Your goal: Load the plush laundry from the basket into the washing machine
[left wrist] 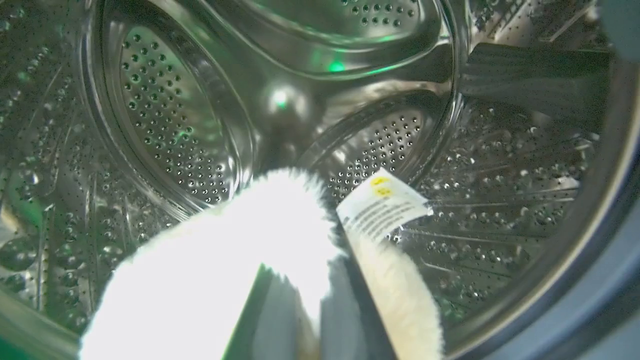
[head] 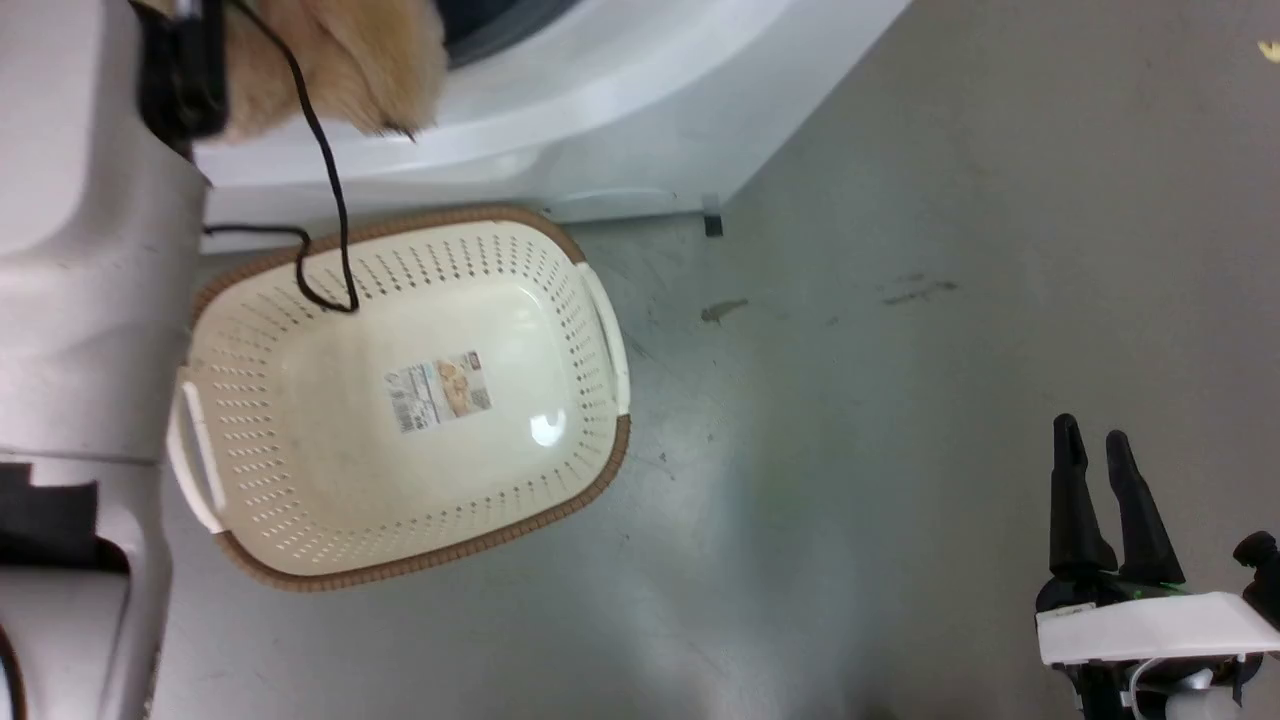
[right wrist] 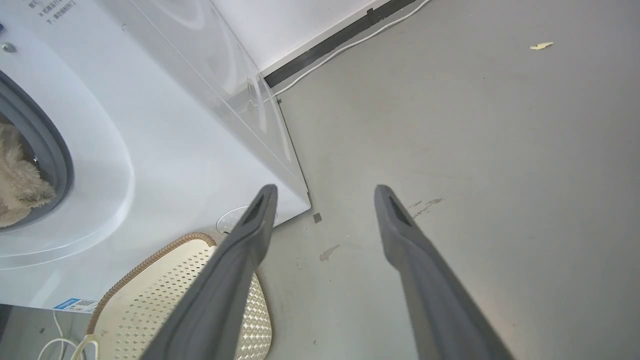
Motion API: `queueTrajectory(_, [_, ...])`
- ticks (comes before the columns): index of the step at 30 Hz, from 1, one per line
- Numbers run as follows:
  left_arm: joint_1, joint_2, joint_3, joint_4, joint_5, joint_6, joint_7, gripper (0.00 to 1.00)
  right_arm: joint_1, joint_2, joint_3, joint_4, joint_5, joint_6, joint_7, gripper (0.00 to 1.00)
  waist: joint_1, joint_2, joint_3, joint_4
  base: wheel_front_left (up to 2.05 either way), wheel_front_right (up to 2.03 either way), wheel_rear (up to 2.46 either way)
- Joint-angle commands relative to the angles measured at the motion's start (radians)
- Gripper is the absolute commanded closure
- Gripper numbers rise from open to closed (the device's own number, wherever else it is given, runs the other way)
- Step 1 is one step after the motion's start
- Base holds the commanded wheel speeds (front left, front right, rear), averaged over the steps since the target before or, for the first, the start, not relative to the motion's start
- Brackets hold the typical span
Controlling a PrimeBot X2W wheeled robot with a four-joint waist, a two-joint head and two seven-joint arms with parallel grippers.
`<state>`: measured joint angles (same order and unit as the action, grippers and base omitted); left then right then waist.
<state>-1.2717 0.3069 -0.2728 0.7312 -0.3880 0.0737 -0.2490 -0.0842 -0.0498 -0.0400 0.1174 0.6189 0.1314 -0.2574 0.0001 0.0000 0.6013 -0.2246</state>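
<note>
The plush laundry (head: 340, 60) hangs at the washing machine's (head: 600, 110) door opening, at the tip of my left arm. In the left wrist view my left gripper (left wrist: 315, 290) is shut on the plush laundry (left wrist: 225, 270) inside the perforated steel drum (left wrist: 170, 125); a white tag (left wrist: 380, 207) sticks out of the pile. The basket (head: 320, 420) sits on the floor before the machine with just its label sticker inside. My right gripper (head: 1090, 440) hovers open over bare floor, far right of the basket. The right wrist view shows the gripper (right wrist: 325, 192) open, the plush (right wrist: 17, 185) within the gasket (right wrist: 55, 150), and the basket (right wrist: 145, 300).
A black cable (head: 325, 170) from my left arm dangles across the basket's far rim. My pale left forearm (head: 80, 300) runs along the basket's left side. Grey floor (head: 900, 400) spreads out to the right. A white cord (right wrist: 350, 45) follows the wall base.
</note>
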Motion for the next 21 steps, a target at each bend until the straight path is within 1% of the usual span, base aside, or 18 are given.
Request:
queueTrajectory(1, [-0.028, 0.008, 0.006, -0.015, 0.01, 0.007, -0.012, 1.0, -0.016, 0.0, 0.0, -0.009, 0.006, -0.001, -0.004, 0.0, -0.0001, 0.0, 0.027, -0.016, 0.0, 0.0, 0.0])
queueTrajectory(13, [-0.151, 0.073, 0.037, -0.057, 0.047, 0.005, -0.013, 1.0, -0.004, 0.0, 0.02, -0.039, 0.015, -0.001, -0.004, 0.0, -0.0001, 0.0, 0.109, -0.064, 0.0, 0.0, 0.0])
queueTrajectory(21, [-0.247, 0.102, 0.029, -0.034, 0.068, 0.003, -0.011, 1.0, 0.014, 0.0, 0.031, -0.06, 0.024, -0.001, -0.004, 0.0, -0.0001, 0.0, 0.15, -0.104, 0.0, 0.0, 0.0])
